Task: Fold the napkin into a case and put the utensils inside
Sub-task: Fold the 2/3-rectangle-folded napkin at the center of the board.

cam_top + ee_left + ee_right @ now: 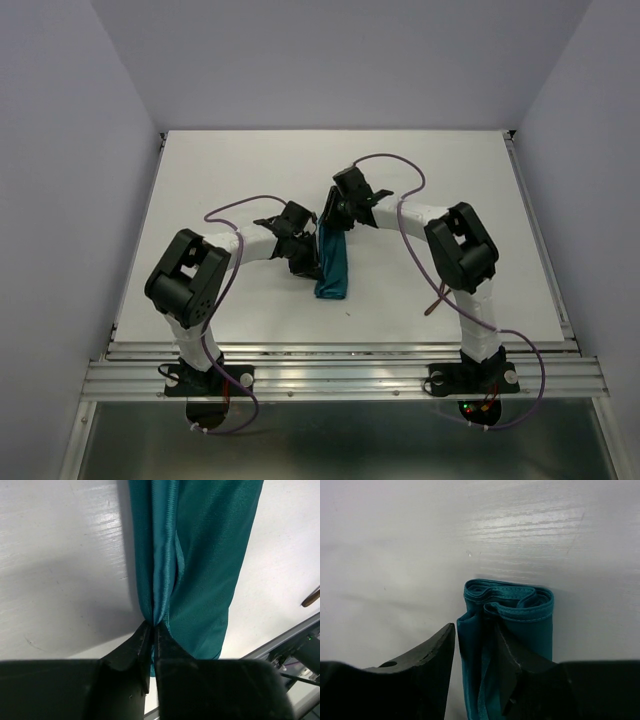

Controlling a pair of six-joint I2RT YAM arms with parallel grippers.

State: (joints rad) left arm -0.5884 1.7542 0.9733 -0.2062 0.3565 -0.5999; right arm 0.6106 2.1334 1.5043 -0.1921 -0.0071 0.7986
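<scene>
The teal napkin lies folded as a narrow strip in the middle of the table, running from far to near. My left gripper comes at it from the left. In the left wrist view this gripper is shut on a raised ridge of the napkin. My right gripper sits over the strip's far end. In the right wrist view it is open: one finger is tucked into the layered end of the napkin, the other stands outside on the left. Thin reddish-brown utensils lie to the right; only the tip of one shows in the left wrist view.
The white table is closed in by pale walls on three sides. An aluminium rail runs along the near edge, and both arm bases are bolted to it. Purple cables loop over the arms.
</scene>
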